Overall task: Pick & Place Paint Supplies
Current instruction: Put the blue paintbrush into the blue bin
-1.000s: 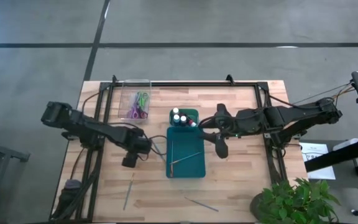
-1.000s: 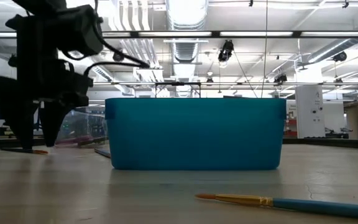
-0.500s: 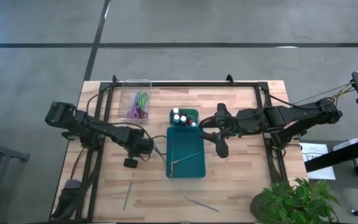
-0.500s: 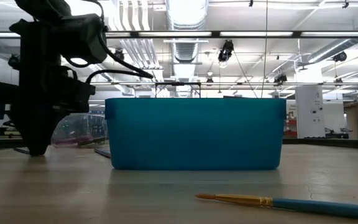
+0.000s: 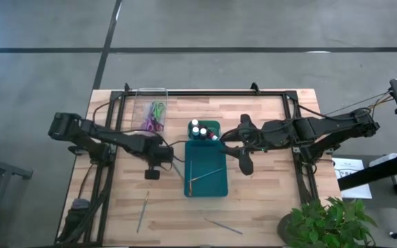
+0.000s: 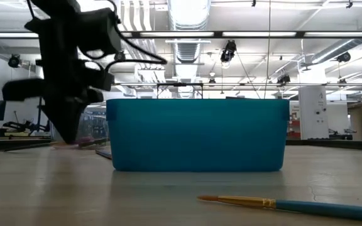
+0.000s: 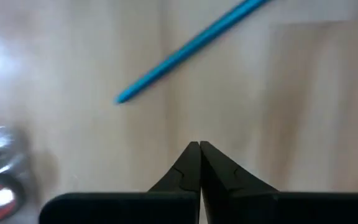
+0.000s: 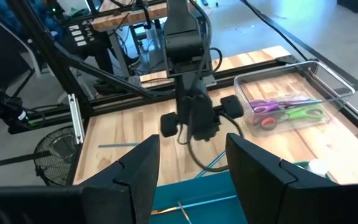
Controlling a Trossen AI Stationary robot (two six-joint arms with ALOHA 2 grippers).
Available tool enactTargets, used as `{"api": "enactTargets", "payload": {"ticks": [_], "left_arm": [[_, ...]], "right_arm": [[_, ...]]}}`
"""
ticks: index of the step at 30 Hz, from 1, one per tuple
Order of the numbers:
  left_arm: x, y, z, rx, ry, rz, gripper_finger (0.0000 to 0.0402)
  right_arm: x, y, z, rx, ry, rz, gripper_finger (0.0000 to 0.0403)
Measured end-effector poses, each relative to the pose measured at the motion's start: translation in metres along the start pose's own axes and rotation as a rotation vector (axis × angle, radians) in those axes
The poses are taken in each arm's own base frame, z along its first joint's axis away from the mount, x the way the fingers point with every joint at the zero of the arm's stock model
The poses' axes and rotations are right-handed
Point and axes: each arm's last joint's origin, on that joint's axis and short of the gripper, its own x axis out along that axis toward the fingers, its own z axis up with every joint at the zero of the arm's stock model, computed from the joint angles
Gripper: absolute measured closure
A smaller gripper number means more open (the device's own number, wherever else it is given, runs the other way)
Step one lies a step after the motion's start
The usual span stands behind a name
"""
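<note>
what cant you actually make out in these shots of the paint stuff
- Low view: the teal tray wall hides everything inside it.
- Left wrist view: the blue brush runs off the picture's edge, so its bristle end is unseen; the shut left tool holds nothing visible.
- High view: the paint bottles are too small to tell labels.
- Right wrist view: the right tool fingers block much of the tray.

Five thin brushes counted: two brushes (image 5: 205,173) inside the teal tray (image 5: 224,193), between the two sets of jaws; one blue-handled brush (image 7: 191,46) just ahead of the left jaws; two loose brushes (image 5: 143,210) on the bench (image 5: 267,207), well apart from both jaws. Three pairs of scissors (image 8: 284,111), purple, green and red handled, in one clear plastic box (image 8: 337,81). About four small paint bottles (image 5: 197,129) at the tray's far end; exact count hard to tell.
</note>
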Motion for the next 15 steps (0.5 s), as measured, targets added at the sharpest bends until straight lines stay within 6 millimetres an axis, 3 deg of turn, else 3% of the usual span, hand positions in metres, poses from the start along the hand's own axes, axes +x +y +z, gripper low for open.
{"api": "enactTargets", "payload": {"ticks": [7, 15], "left_arm": [[-0.031, 0.000, 0.020, -0.032, -0.106, -0.096, 0.0400], [-0.079, 0.003, 0.042, -0.038, -0.264, -0.163, 0.0401]], "right_arm": [[0.000, 0.001, 0.002, 0.005, -0.017, 0.006, 0.0222], [0.000, 0.001, 0.002, 0.008, -0.025, 0.009, 0.0222]]}}
